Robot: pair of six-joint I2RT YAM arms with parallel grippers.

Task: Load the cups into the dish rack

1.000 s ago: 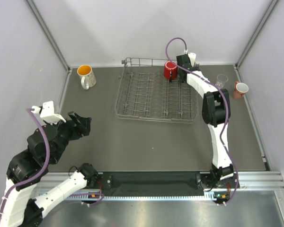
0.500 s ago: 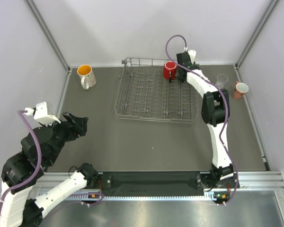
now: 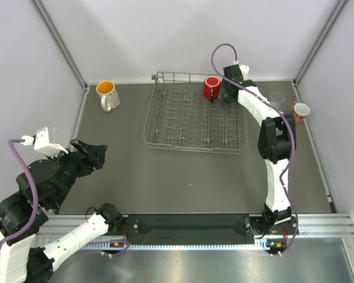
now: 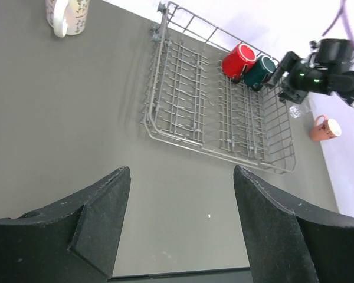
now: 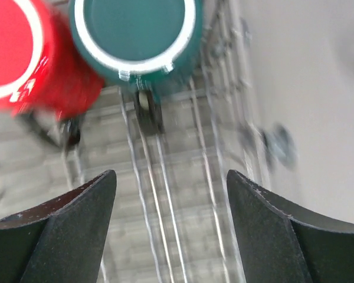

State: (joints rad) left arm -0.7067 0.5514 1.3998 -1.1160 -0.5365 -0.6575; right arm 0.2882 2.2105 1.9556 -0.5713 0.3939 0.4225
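Green mug (image 5: pixel 130 29) is in, parked beside the red mug (image 5: pixel 12 47) at the rack (image 3: pixel 192 147)'s far right corner; right pincer (image 5: pixel 170 183) hangs released above it. Left pincer (image 4: pixel 182 171) gapes empty. Likely next: swing right to the glass (image 3: pixel 276 99) or pink mug (image 3: pixel 300 111) on the counter (image 3: pixel 183 177).

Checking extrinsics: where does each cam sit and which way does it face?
Top external: high behind the bases, facing down at the table; left arm and right arm both show.
Left wrist: raised near left, facing across to the dish rack; left end effector, open, at bottom.
Right wrist: over the dish rack's far right corner, facing down at red mug and dark green mug; right end effector, open, at bottom.
Shared: all three show the red mug and dish rack.
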